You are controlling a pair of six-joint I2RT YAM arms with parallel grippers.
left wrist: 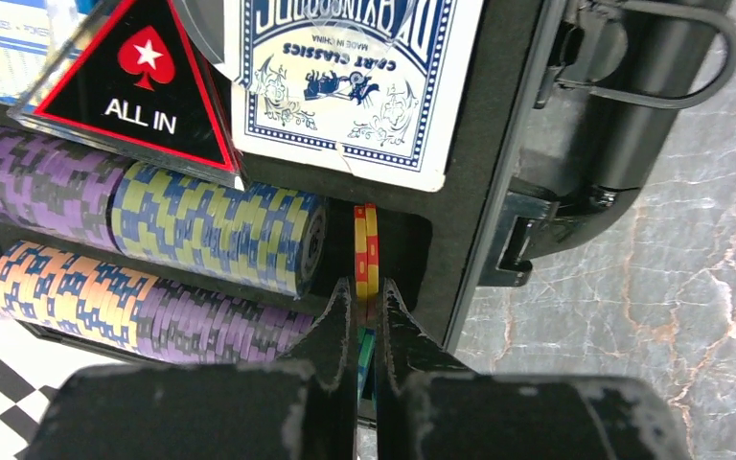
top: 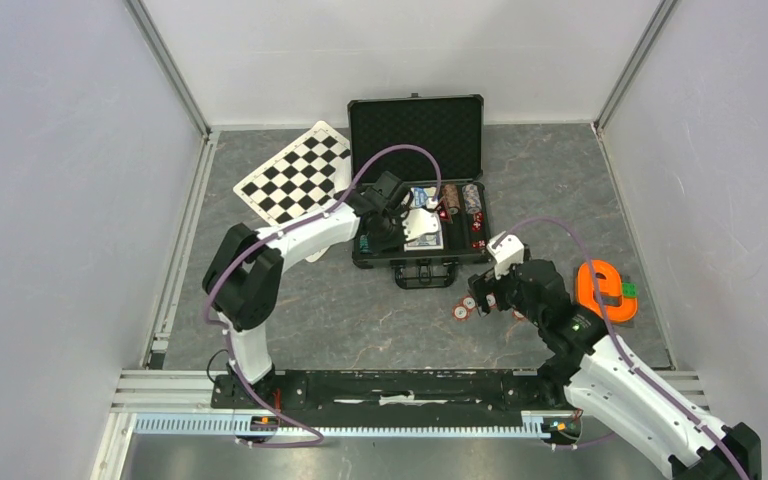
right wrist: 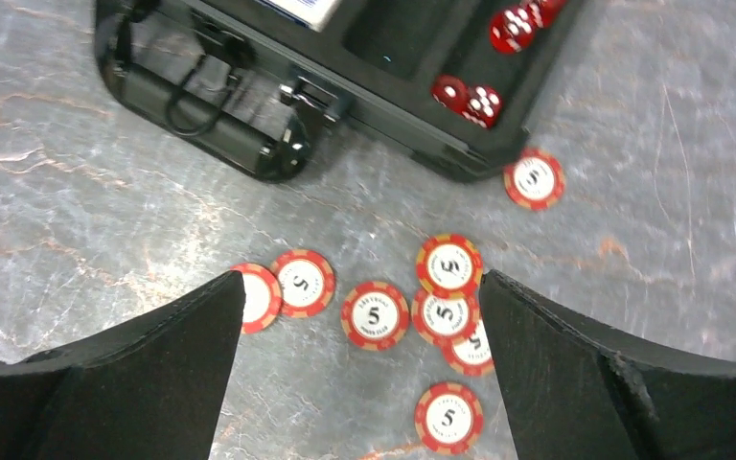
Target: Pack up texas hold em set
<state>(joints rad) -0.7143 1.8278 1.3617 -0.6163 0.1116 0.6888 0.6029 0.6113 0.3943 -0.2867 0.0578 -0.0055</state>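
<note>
The black case [top: 416,125] lies open at the table's middle back, with chip rows [left wrist: 216,225], a card deck [left wrist: 355,86], an "ALL IN" button [left wrist: 139,86] and red dice [right wrist: 468,99] in its foam. My left gripper [left wrist: 366,287] reaches into the case's near-left part [top: 372,240] and is shut on two red-and-yellow chips [left wrist: 366,244] held on edge at the end of a chip slot. My right gripper [right wrist: 362,278] is open above several loose red "5" chips [right wrist: 375,314] lying on the table in front of the case's right corner [top: 465,305].
A black-and-white checkered board [top: 295,172] lies left of the case. An orange tape-like object [top: 605,290] sits right of my right gripper. The case handle [right wrist: 192,91] sticks out toward me. White walls close in the table on three sides.
</note>
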